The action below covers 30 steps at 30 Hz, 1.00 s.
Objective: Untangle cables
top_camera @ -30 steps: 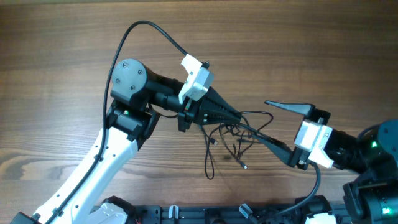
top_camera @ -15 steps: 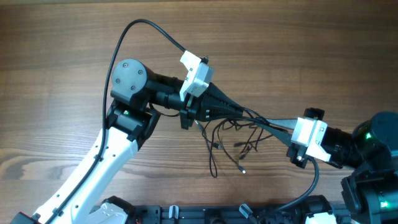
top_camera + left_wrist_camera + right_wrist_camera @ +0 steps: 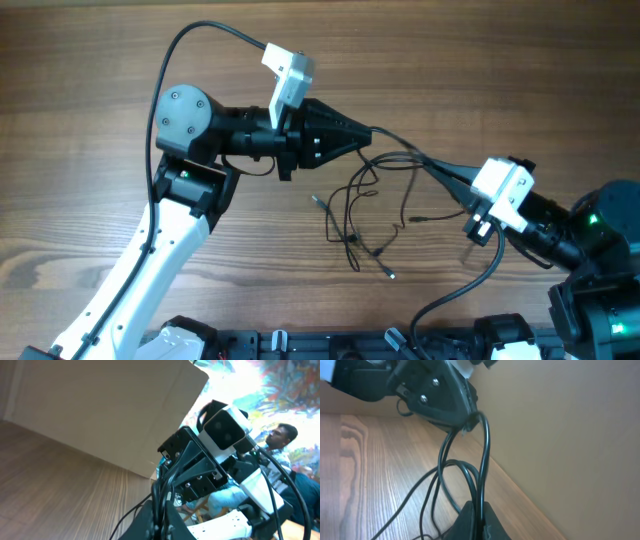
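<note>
The cables (image 3: 352, 205) are thin dark wires hanging in loose loops over the wooden table (image 3: 90, 90), with tiny plug ends near the front. My left gripper (image 3: 368, 130) is shut on several strands, which rise between its fingers (image 3: 159, 502) in the left wrist view. My right gripper (image 3: 428, 163) is shut on strands too, pinched at its tips (image 3: 478, 504). A short stretch of cable (image 3: 398, 145) runs fairly taut between the two grippers. In the right wrist view the cables (image 3: 483, 455) climb to the left gripper (image 3: 440, 400).
A thick black arm cable (image 3: 190, 45) arches over the left arm. A black rail (image 3: 330, 345) runs along the table's front edge. A tan board (image 3: 100, 405) stands behind the table; a person (image 3: 280, 440) sits beyond it.
The right gripper closed on the strands and shifted a little toward the back of the table. The left gripper pulled up and left. The bundle has spread into wider loops between them.
</note>
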Available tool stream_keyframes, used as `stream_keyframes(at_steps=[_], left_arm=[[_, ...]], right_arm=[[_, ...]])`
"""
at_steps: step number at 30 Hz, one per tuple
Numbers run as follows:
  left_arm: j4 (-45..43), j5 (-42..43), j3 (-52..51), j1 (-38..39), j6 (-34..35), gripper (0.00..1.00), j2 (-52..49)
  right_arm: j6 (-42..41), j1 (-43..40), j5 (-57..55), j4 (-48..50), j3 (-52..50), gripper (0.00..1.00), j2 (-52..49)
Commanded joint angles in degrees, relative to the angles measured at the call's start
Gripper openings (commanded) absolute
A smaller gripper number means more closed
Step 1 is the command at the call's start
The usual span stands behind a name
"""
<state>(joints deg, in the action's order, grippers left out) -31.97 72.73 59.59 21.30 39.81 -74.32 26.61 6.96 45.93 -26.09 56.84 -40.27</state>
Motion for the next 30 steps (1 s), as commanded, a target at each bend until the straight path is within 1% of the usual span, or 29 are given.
stream_keyframes(at_steps=[1,2,4,5,8,11,15,17,19,21,24,27,29,30], left_arm=[[0.0,-1.6,0.5,-0.9,1.4,0.40,0.1],[0.0,-0.4,0.5,-0.9,1.4,0.72,0.1],[0.0,1.6,0.5,-0.9,0.9,0.95,0.1],[0.0,1.8,0.5,-0.9,0.9,1.00,0.1],[0.0,1.7,0.5,-1.4,-1.1,1.00,0.0],[0.2,1.6,0.5,-2.9,-1.9,1.00,0.0],[4.3,1.6,0.5,-2.9,-2.1,0.99,0.0],[5.6,1.6,0.5,-2.8,-2.1,0.89,0.0],[7.6,1.8,0.5,-1.8,-5.0,0.70,0.0],[10.7,1.7,0.5,-0.4,-8.2,0.69,0.0],[12.2,1.0,0.5,0.6,-11.1,0.67,0.0],[12.2,-1.1,0.5,0.7,-11.1,0.66,0.0],[12.6,-2.0,0.5,0.7,-11.2,0.62,0.0],[12.9,-2.8,0.5,0.7,-11.3,0.57,0.0]], right_arm=[[-1.3,-0.2,-2.1,0.8,0.6,0.04,0.0],[-1.3,-0.2,-2.1,1.1,0.6,0.04,0.0],[-1.3,-0.2,-2.1,1.2,0.6,0.04,0.0],[-1.3,-0.2,-2.1,1.2,0.6,0.04,0.0],[-1.0,-0.2,1.6,1.3,0.6,0.04,0.0],[2.2,-0.2,6.0,0.7,0.6,0.04,0.0],[2.1,-0.2,6.7,0.8,0.6,0.04,0.0],[1.9,-0.2,6.6,1.0,0.6,0.04,0.0],[1.7,-0.2,6.6,1.6,0.6,0.04,0.0],[1.6,-0.2,6.6,1.7,0.6,0.04,0.0],[-1.4,-0.2,3.8,1.7,0.6,0.04,0.0],[-1.4,-0.2,3.8,1.7,0.6,0.04,0.0],[-1.4,-0.2,3.8,1.7,0.6,0.04,0.0],[-1.4,-0.2,3.8,1.7,0.6,0.04,0.0]])
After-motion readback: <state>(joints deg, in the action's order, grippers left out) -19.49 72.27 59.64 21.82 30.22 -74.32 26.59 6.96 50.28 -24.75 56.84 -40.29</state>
